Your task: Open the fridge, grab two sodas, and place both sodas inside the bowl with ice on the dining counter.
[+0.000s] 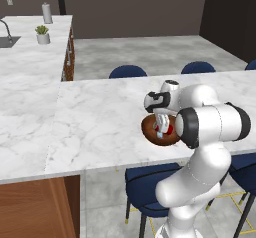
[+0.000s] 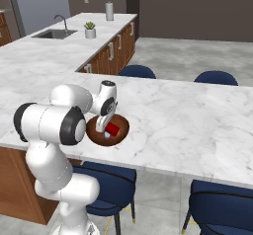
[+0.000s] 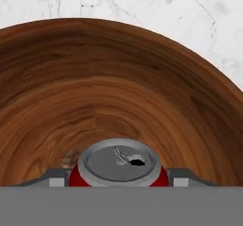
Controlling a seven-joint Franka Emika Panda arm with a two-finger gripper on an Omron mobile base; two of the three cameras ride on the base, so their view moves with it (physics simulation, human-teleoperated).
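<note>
We see the gripper (image 1: pixel 160 128) reaching down into the brown wooden bowl (image 1: pixel 148 127), which sits on the white marble dining counter (image 1: pixel 100 122) near its front edge, above a dark blue chair (image 1: pixel 145 182). Through the hand view, a red soda can (image 3: pixel 118 165) with a silver top lies tipped on its side inside the bowl (image 3: pixel 118 87), right between the two dark fingertips (image 3: pixel 182 176), which sit close against its sides; we cannot tell whether they press it or have just let go. From the right base view the red can (image 2: pixel 113 130) shows in the bowl (image 2: pixel 121 130) just beside the gripper (image 2: pixel 102 128). Farther back, a second marble counter carries a sink (image 2: pixel 53 33), a potted plant (image 2: pixel 90 29) and a paper towel roll (image 2: pixel 109 11)
</note>
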